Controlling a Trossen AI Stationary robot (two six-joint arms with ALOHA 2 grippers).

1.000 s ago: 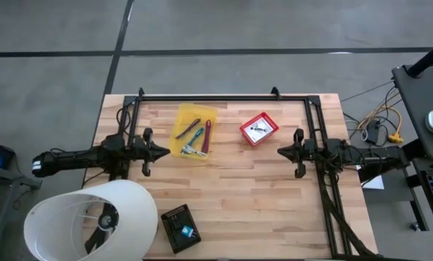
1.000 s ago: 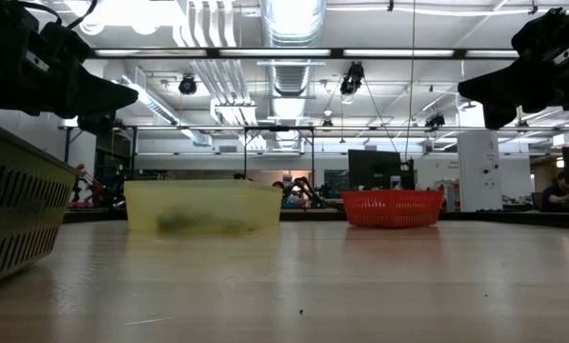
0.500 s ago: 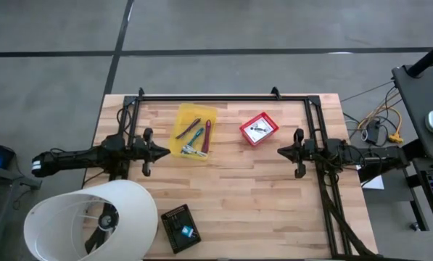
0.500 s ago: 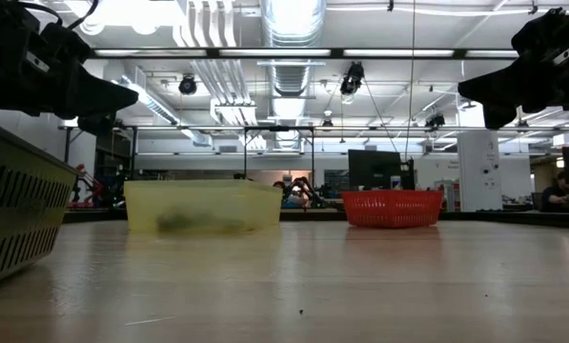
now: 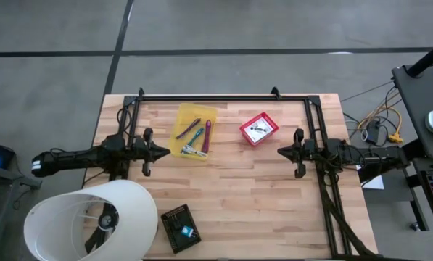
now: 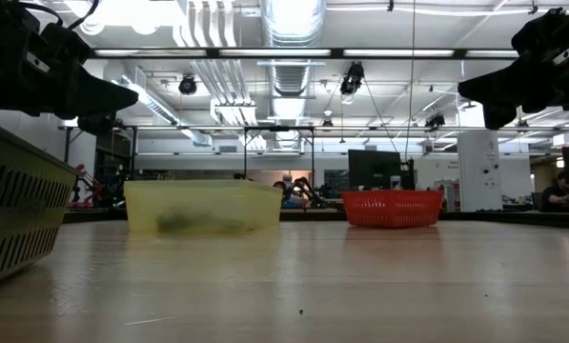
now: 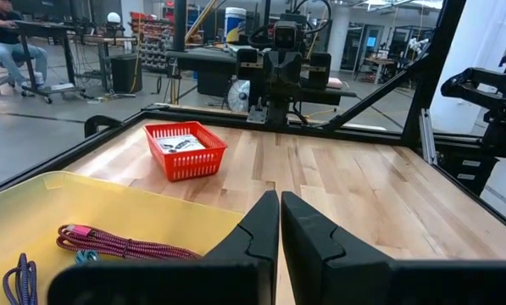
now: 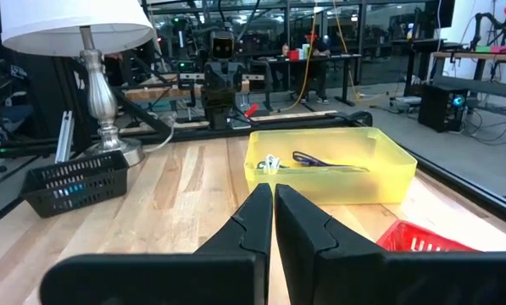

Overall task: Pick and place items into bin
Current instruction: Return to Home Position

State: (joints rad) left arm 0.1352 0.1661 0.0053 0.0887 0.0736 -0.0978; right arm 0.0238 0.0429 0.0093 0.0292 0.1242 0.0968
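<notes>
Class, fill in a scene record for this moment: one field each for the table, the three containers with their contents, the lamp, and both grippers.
table: wooden, framed by dark rails
yellow bin: far side, left of centre; holds cables, one a magenta cable
red basket: right of the yellow bin; holds white packets
black basket: near edge; holds a blue item
lamp: near left corner, white shade
left gripper: shut, empty, raised beside the yellow bin
right gripper: shut, empty, raised at the table's right

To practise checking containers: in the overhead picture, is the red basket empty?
No, a white packet lies inside the red basket.
</notes>
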